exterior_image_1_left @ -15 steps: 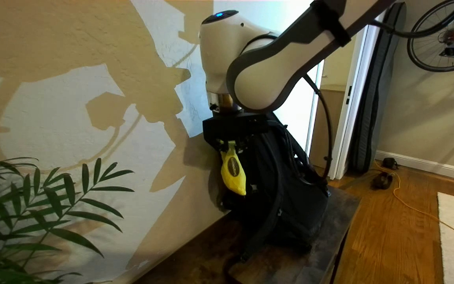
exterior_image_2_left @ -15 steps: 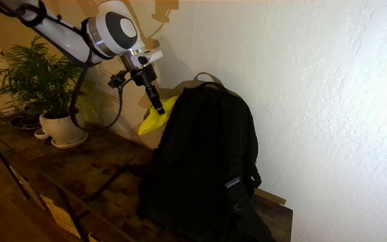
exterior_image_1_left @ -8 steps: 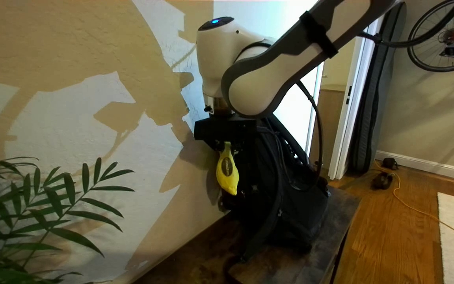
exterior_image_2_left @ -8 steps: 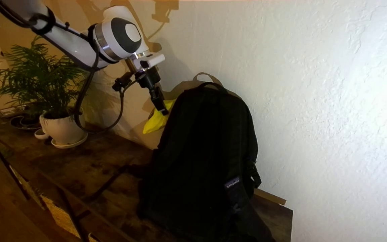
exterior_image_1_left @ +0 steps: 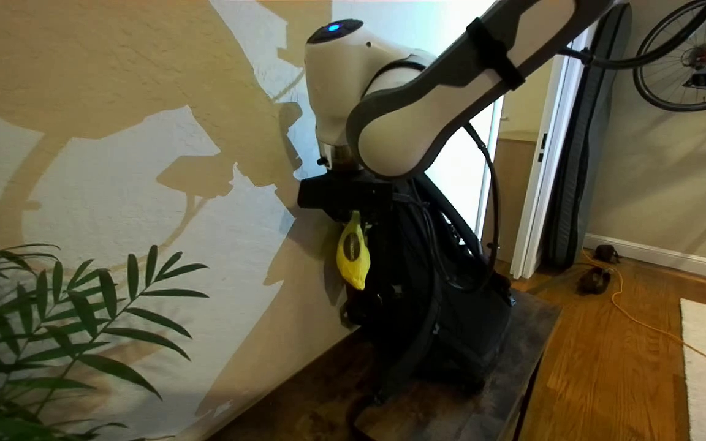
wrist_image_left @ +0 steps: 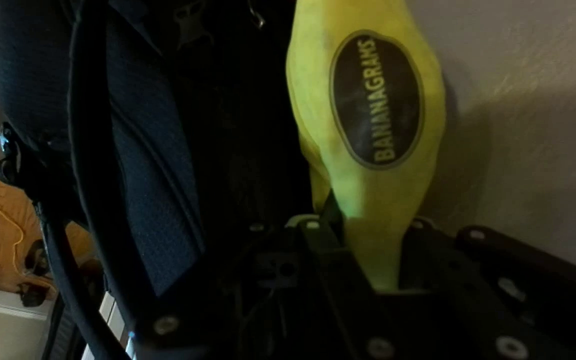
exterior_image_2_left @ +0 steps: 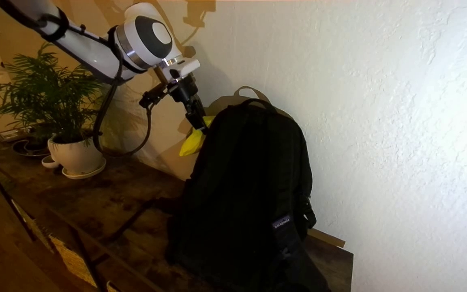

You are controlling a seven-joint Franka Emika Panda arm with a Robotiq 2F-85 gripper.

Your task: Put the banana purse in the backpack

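Observation:
The yellow banana purse (exterior_image_1_left: 353, 254) hangs from my gripper (exterior_image_1_left: 358, 215), with its dark oval label showing. In the wrist view the purse (wrist_image_left: 368, 115) is held at its narrow end between both fingers (wrist_image_left: 365, 225). The large black backpack (exterior_image_1_left: 439, 306) stands upright against the wall, leaning a little. In an exterior view my gripper (exterior_image_2_left: 202, 126) and the purse (exterior_image_2_left: 193, 144) are at the upper left edge of the backpack (exterior_image_2_left: 249, 194), which partly hides the purse. The purse is outside, beside the backpack's wall-facing side. I cannot tell whether they touch. The backpack's opening does not show clearly.
The textured wall (exterior_image_2_left: 379, 121) is close behind the backpack and purse. The backpack stands on a dark wooden tabletop (exterior_image_2_left: 120, 211). A potted plant (exterior_image_2_left: 77, 156) stands farther along it. A loose strap (exterior_image_1_left: 359, 410) lies on the tabletop. The arm's cable (exterior_image_2_left: 97, 129) hangs in a loop.
My gripper, still holding the purse, has moved toward the backpack's upper edge and turned slightly. It dipped, then rose a little in the last half second. The backpack has barely moved.

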